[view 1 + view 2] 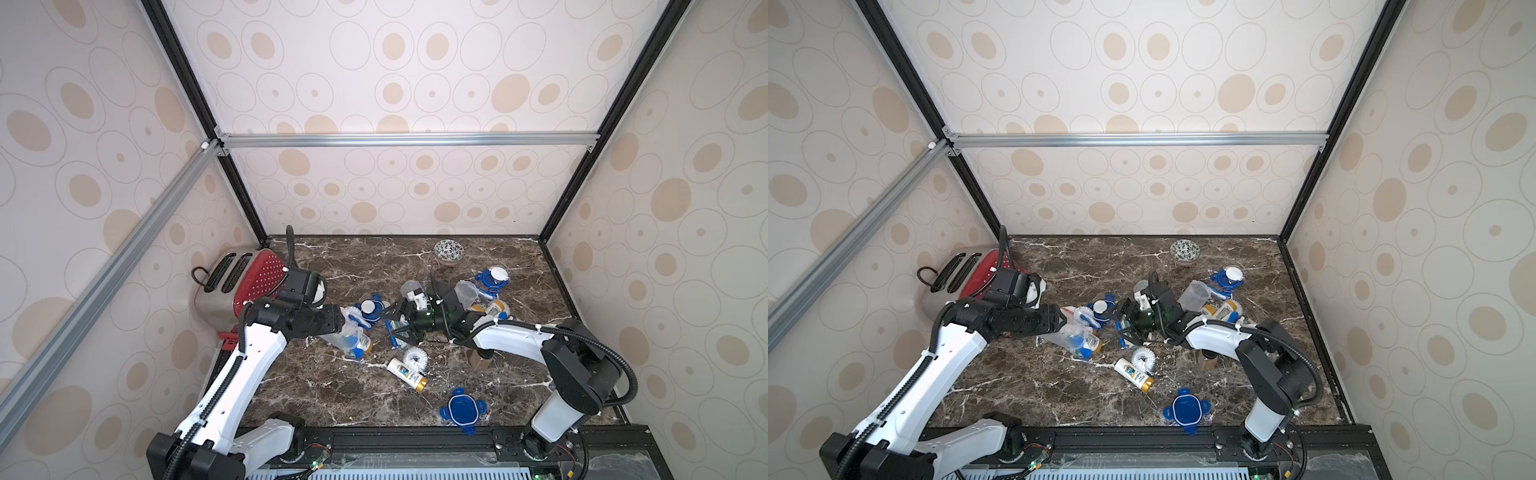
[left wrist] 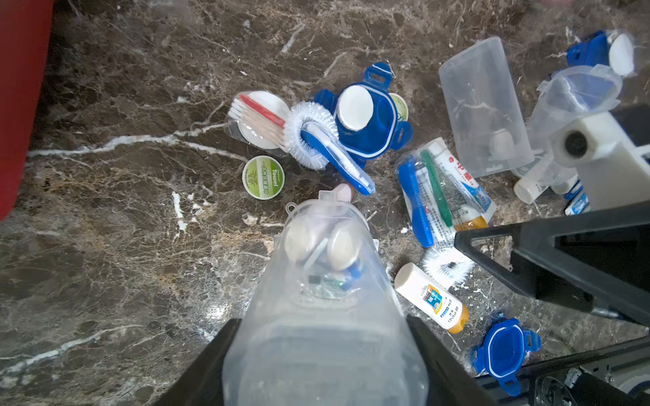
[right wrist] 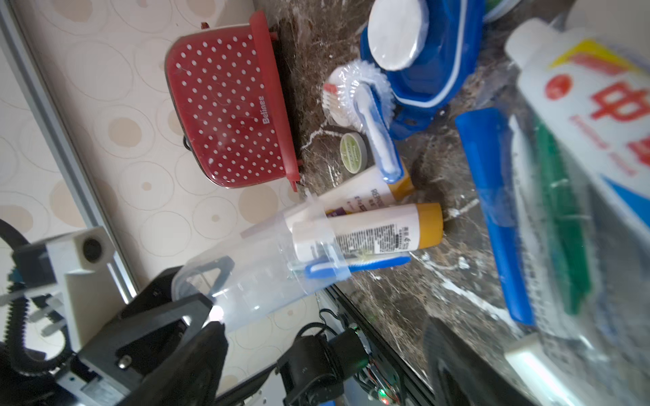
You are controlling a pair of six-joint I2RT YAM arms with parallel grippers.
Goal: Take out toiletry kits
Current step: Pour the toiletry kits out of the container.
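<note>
Left gripper (image 2: 322,351) clamped on tilted clear jar (image 3: 253,281), gold-capped bottle (image 3: 369,232) and blue toothbrush (image 3: 373,265) half out of its mouth; right gripper (image 1: 397,325), jaws wide and empty, over toothbrush-and-toothpaste packet (image 2: 443,186) mid-table.

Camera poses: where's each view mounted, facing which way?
Both top views: overhead at the front, looking down over the marble tabletop; left arm, right arm show.
Left wrist: behind the left gripper, looking down its clear jar.
Right wrist: low, facing the red toaster; both right fingers show.
Shared: both wrist views show the clear jar.
</note>
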